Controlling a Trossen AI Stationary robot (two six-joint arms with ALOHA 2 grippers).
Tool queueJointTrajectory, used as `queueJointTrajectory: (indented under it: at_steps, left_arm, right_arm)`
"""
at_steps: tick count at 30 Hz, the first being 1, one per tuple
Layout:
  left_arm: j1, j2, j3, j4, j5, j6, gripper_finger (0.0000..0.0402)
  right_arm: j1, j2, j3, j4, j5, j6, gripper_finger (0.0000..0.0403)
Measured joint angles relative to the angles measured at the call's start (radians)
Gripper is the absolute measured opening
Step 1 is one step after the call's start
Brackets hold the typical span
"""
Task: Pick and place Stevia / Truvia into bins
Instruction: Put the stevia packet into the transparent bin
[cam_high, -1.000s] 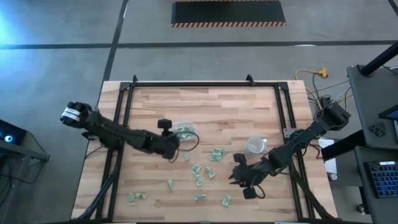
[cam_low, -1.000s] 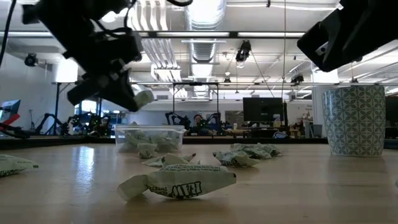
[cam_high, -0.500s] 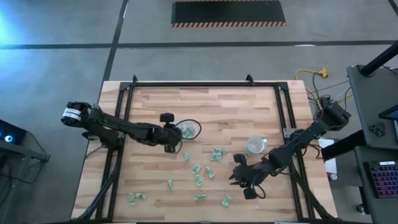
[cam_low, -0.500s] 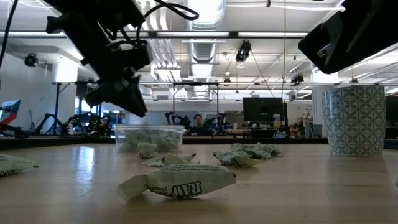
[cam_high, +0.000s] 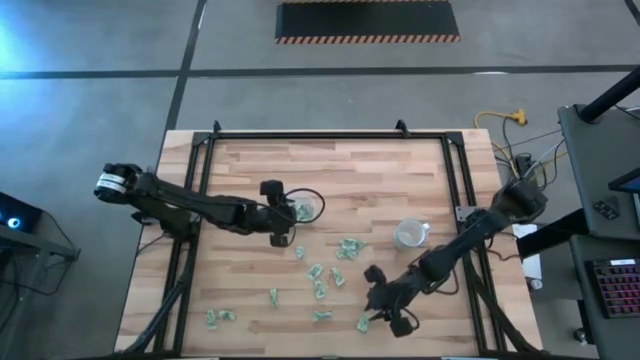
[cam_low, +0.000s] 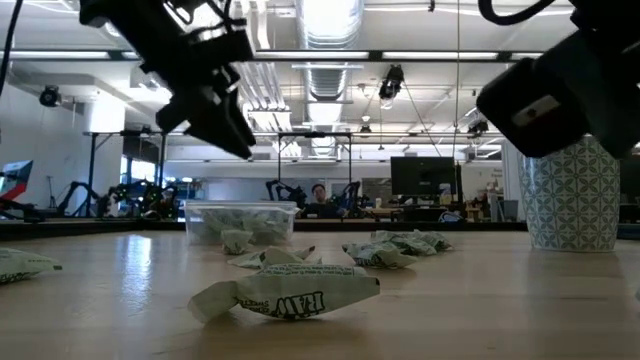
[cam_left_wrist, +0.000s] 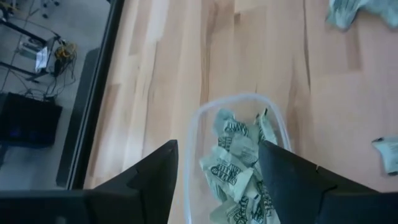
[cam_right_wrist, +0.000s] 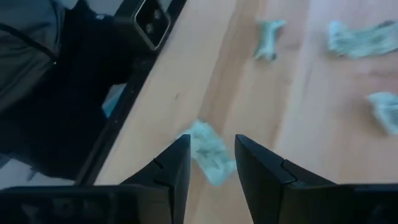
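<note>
Pale-green packet (cam_right_wrist: 208, 152) lies between right gripper (cam_right_wrist: 210, 163) jaws — spread, empty.
Left gripper (cam_left_wrist: 214, 167) gapes above tub (cam_left_wrist: 193, 134), nothing held.

bare surface (cam_high: 350, 165) lies behind the tub (cam_high: 303, 209); scattered packets (cam_high: 318, 272) and a cup (cam_high: 409, 234) crowd the middle.
</note>
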Motion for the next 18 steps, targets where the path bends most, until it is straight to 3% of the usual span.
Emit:
queueJointTrajectory:
  at_steps: [6, 18]
  left_arm:
    - [-0.025, -0.082, 0.001, -0.025, 0.001, -0.004, 0.0208]
    - [-0.126, -0.275, 0.001, -0.016, 0.01, -0.079, 0.0208]
  right_arm:
    - [0.027, 0.101, 0.053, -0.008, -0.01, 0.006, 0.0107]
    - [0.031, 0.178, 0.094, -0.086, 0.0, 0.004, 0.0091]
